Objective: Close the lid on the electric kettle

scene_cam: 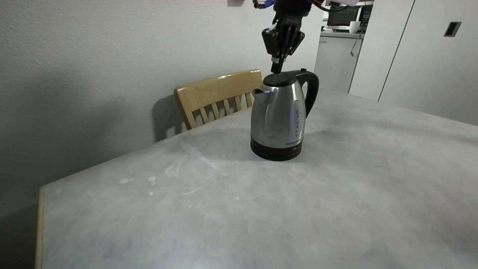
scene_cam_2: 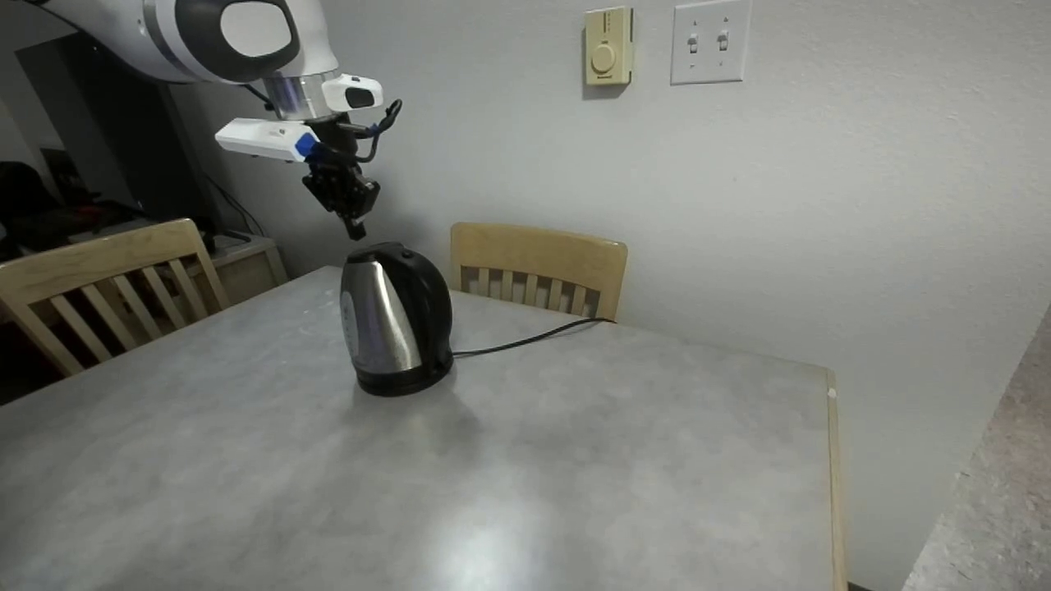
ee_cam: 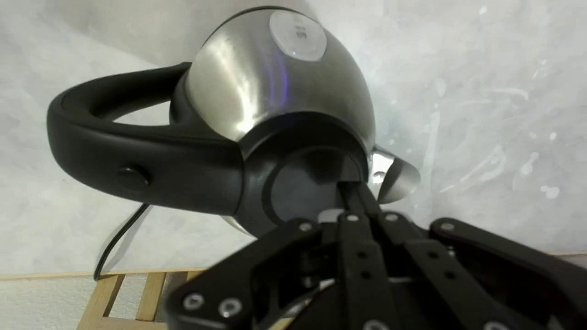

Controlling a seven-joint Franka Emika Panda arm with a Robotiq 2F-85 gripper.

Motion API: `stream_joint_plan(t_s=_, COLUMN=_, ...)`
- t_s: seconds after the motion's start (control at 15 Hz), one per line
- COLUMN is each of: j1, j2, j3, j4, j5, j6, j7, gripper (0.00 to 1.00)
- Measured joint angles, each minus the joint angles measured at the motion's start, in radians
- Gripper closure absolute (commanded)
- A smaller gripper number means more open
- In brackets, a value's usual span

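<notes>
The broad grey mottled bench [scene_cam: 354,194] with pale wooden edging carries the brushed-steel electric kettle [scene_cam: 274,119] with black plastic trim, upright. Over it hangs the black, jointed, two-fingered hand [scene_cam_2: 355,228], narrow, its fingers [ee_cam: 352,195] together and holding nothing. Just beneath the tips, apparently apart from them, the round black plastic lid [ee_cam: 302,188] lies flat on the kettle's top, so closing looks done or nearly so; whether it has latched I cannot tell. The tips sit towards the short steel spout [ee_cam: 399,183], and pressing there, off-centre, could tip the kettle or leave the lid's far edge unseated; pushing sideways could make it skid. The lid hides the kettle's inside, and the clear elongated gauge window [scene_cam: 297,118] gives no readable level. A small white cup-shaped vessel [scene_cam: 354,27] stands far behind, contents unseen.
</notes>
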State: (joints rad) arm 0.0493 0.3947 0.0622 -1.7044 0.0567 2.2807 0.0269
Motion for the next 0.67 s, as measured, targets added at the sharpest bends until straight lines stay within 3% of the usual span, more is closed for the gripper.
stream_joint_plan(t_s=0.67, j1=0.0, j2=-0.184, j3=-0.006, j4=-0.151, j5=-0.003, j6=-0.002, j7=0.0, gripper=1.0)
